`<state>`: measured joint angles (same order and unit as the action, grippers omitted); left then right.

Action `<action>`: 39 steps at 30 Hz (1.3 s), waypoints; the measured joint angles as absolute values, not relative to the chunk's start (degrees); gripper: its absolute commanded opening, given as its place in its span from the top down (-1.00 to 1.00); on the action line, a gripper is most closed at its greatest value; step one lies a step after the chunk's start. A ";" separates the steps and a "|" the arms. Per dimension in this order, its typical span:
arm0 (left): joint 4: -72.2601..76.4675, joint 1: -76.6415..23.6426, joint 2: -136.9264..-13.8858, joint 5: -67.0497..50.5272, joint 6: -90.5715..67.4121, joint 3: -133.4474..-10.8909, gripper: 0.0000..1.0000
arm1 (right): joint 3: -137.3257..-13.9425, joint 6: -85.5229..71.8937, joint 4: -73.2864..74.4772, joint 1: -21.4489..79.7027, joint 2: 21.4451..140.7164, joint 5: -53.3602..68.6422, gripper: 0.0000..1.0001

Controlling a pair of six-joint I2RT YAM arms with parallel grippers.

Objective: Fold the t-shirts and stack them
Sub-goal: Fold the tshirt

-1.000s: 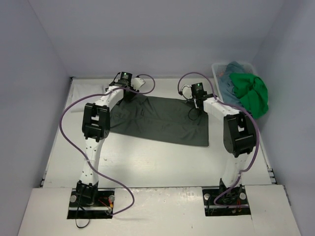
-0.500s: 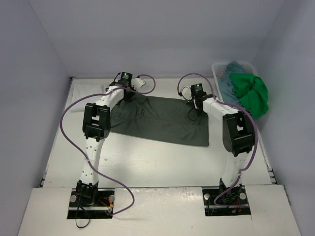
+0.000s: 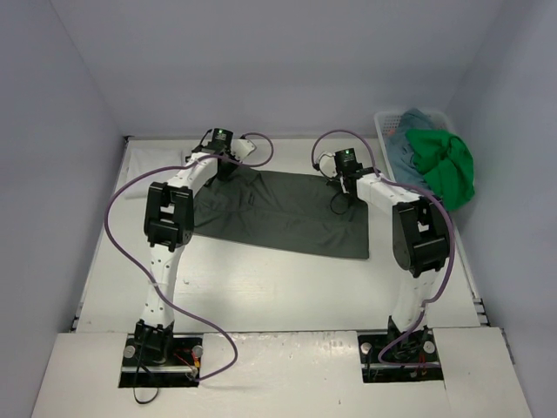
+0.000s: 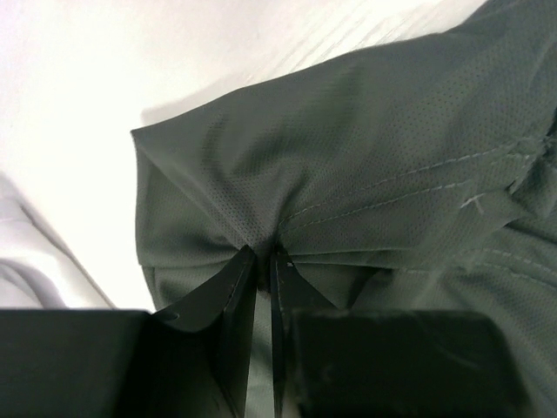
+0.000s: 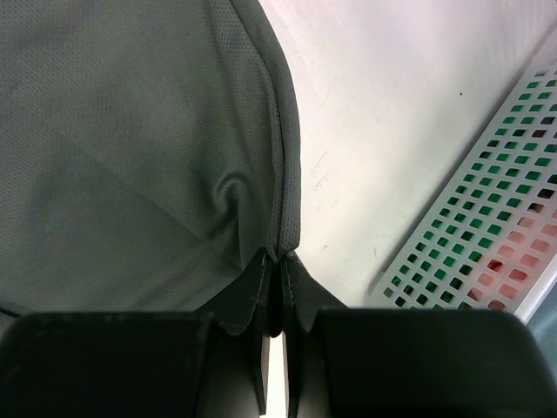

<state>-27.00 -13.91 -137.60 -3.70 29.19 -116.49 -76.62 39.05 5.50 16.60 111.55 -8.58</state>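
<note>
The dark grey-green t-shirt (image 3: 283, 213) lies spread out almost flat on the counter (image 3: 261, 279), a wide shape with small wrinkles. Its far left corner is gathered into fine pleats where my left gripper (image 4: 264, 254) pinches it, and my right gripper (image 5: 280, 254) pinches its stitched far right edge. The bright green t-shirt (image 3: 446, 165) hangs crumpled over the rim of the white mesh basket (image 3: 383, 120), beside the teal-blue t-shirt (image 3: 407, 144) inside it.

I see a white table (image 3: 261, 279) enclosed by pale lilac-grey walls (image 3: 261, 61) on the far side and both flanks. A white plastic mesh basket (image 3: 381, 122) stands at the table's far right corner, near the right wall. In the right wrist view, its perforated side rises beside bare, lightly scuffed tabletop.
</note>
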 measured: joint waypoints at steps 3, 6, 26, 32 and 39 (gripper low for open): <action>-27.75 -13.80 -137.08 -3.38 29.19 -116.44 0.85 | -76.62 38.96 5.41 16.62 111.55 -8.58 1.00; -28.40 -13.78 -136.09 -3.03 29.17 -116.42 0.86 | -76.62 38.83 5.37 16.62 111.55 -8.60 1.00; -31.44 -13.76 -131.35 -2.52 28.29 -116.33 0.85 | -74.19 39.09 4.93 16.97 110.50 -9.17 1.00; -31.38 -13.76 -125.86 -2.52 28.29 -113.14 0.85 | -73.03 39.31 4.91 16.97 107.46 -10.28 1.00; -31.22 -13.74 -121.73 -2.83 28.27 -110.24 0.85 | -70.65 40.62 4.84 16.97 106.30 -11.60 1.00</action>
